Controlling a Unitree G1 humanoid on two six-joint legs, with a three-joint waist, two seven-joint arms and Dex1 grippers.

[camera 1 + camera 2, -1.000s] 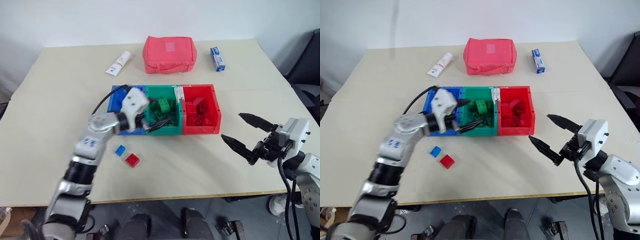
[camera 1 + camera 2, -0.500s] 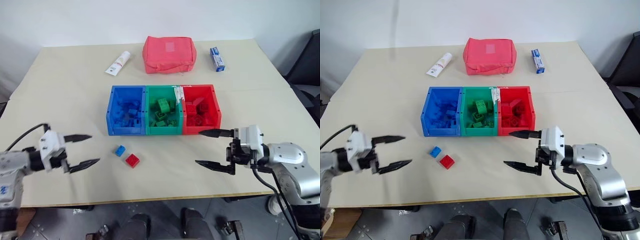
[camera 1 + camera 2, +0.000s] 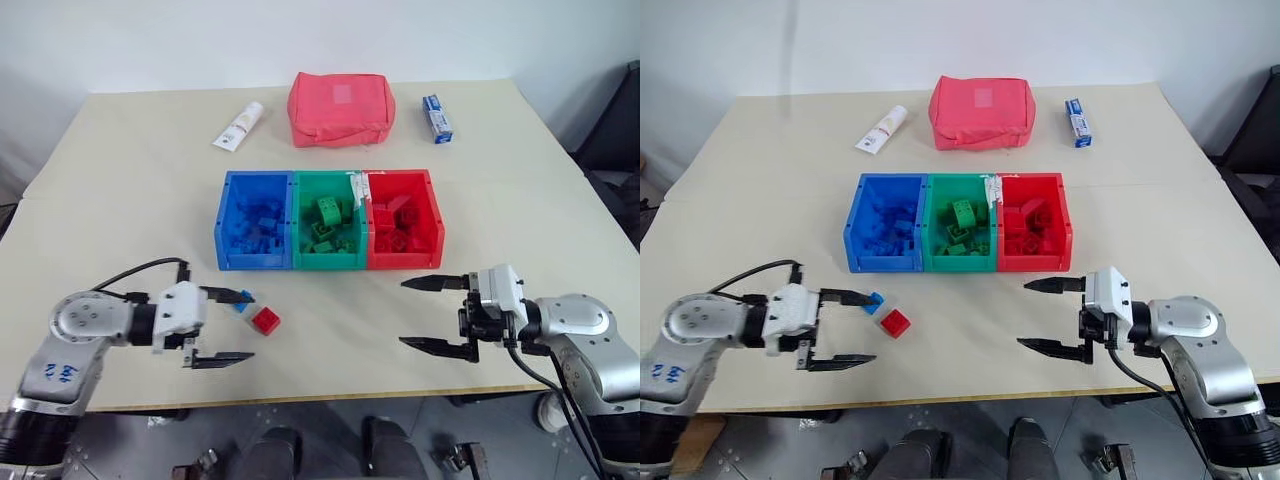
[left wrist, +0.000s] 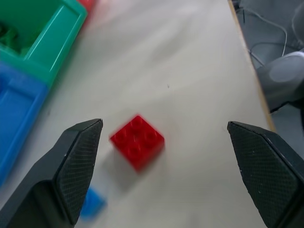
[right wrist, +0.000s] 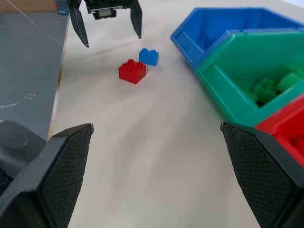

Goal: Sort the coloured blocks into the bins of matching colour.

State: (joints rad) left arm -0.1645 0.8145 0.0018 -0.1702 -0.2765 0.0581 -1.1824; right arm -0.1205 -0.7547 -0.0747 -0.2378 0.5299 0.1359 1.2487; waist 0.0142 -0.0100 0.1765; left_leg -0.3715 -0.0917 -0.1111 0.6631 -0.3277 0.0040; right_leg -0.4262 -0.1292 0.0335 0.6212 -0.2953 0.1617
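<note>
Tabletop [image 3: 120, 180], blue bin [image 3: 253, 232], green bin [image 3: 329, 233], red bin [image 3: 403, 231], each holding matching bricks

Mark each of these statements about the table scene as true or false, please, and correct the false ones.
1. Two blocks lie loose on the table, a red block and a blue block. True.
2. The left gripper holds the red block. False: it is open and empty, with the red block lying ahead of its fingers.
3. The green bin stands between the blue bin and the red bin. True.
4. The right gripper is shut. False: its fingers stand wide apart.
5. The red pouch lies inside the red bin. False: it lies on the table beyond the bins.
</note>
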